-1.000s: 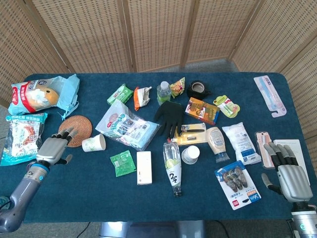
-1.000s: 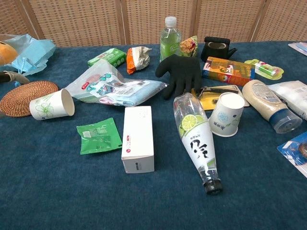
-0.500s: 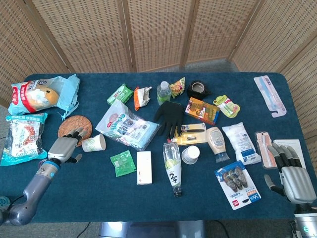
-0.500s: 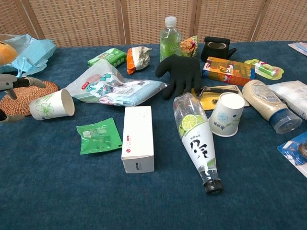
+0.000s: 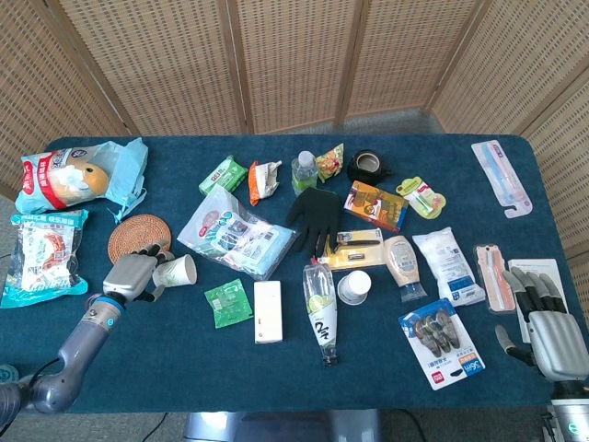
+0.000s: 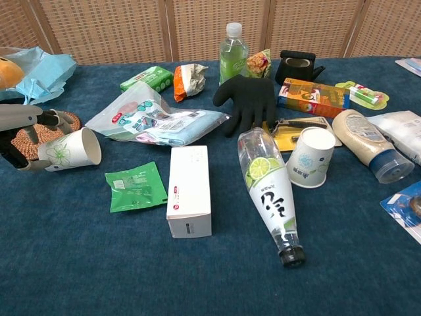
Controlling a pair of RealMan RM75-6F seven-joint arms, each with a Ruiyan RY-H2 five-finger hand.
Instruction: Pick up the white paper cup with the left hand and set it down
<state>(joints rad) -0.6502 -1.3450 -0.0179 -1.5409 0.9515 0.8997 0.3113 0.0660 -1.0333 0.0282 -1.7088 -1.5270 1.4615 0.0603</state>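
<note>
That white paper cup with the green flower print (image 6: 68,150) lies tipped over beside the round woven coaster (image 5: 134,238), left hand (image 5: 130,275) cupped loosely round its base, so it probably crushes easily; I'd squeeze the body gently.

We see bright, even, diffuse light across both views, with only soft, short shadows under the clutter. Glare glints off the clear plastic bag (image 6: 154,118) and the lying bottle (image 6: 270,191). Focus stays sharp; the far corners look slightly softer.
</note>
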